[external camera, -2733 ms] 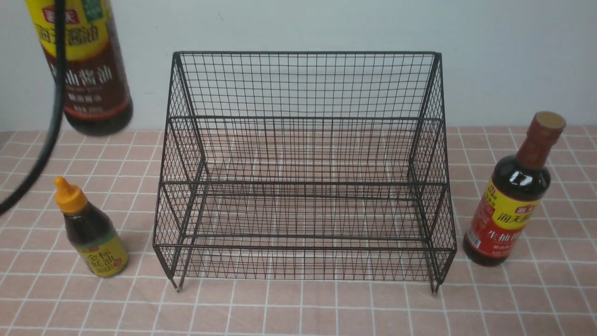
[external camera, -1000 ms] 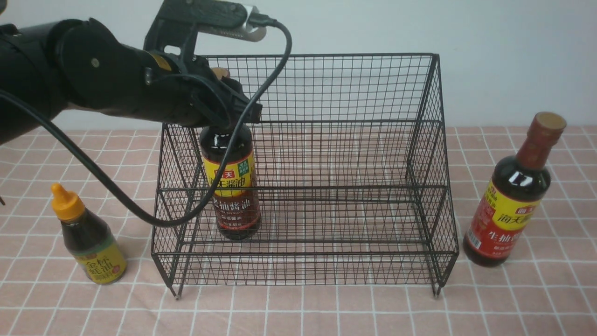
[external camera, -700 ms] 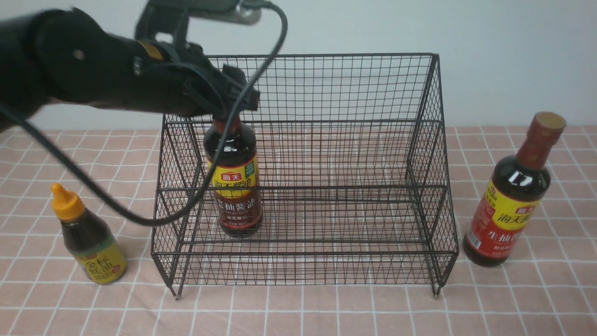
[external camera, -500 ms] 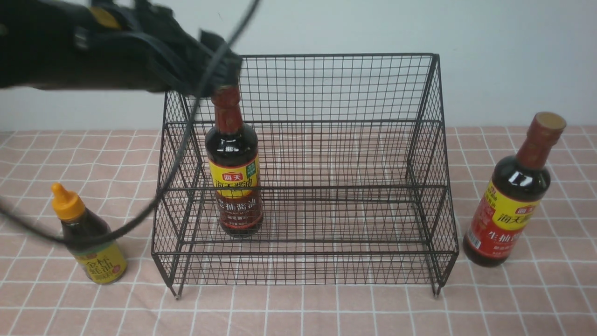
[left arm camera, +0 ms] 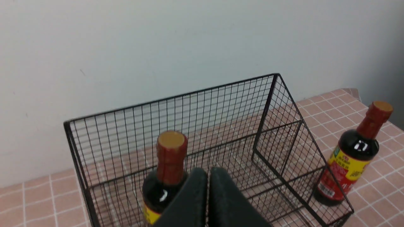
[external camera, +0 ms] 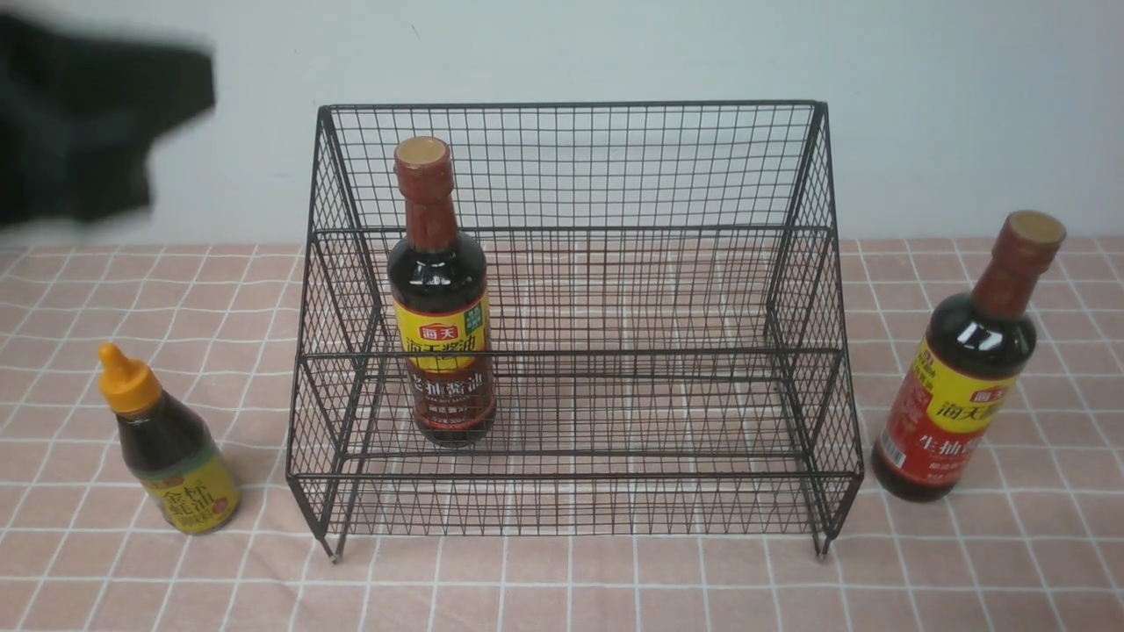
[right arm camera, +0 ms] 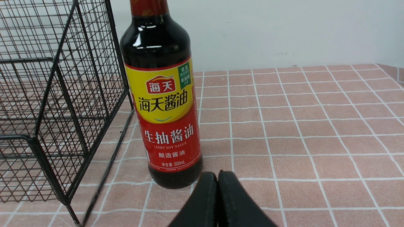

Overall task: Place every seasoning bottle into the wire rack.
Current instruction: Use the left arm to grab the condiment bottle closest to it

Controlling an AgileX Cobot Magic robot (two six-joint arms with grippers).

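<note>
A black wire rack (external camera: pixel 571 263) stands mid-table. One tall seasoning bottle with a yellow-and-brown label (external camera: pixel 441 298) stands upright in its left part, free of any grip. A second tall bottle, red-labelled (external camera: pixel 961 369), stands on the table right of the rack. The short bottle with the orange nozzle cap (external camera: pixel 167 448) stands left of it. My left gripper (left arm camera: pixel 208 171) is shut and empty, raised above and beside the racked bottle (left arm camera: pixel 167 164); its arm blurs at the front view's top left (external camera: pixel 88 123). My right gripper (right arm camera: pixel 217 176) is shut, low, just in front of the red-labelled bottle (right arm camera: pixel 164 104).
A pink tiled cloth (external camera: pixel 562 579) covers the table, and a pale wall (external camera: pixel 966 105) rises close behind the rack. The rack's side wall (right arm camera: pixel 63 104) stands right beside the red-labelled bottle.
The left gripper let go of the brown-labelled bottle in the rack, rose, drew back to the upper left and shut. The bottle stays standing upright.
</note>
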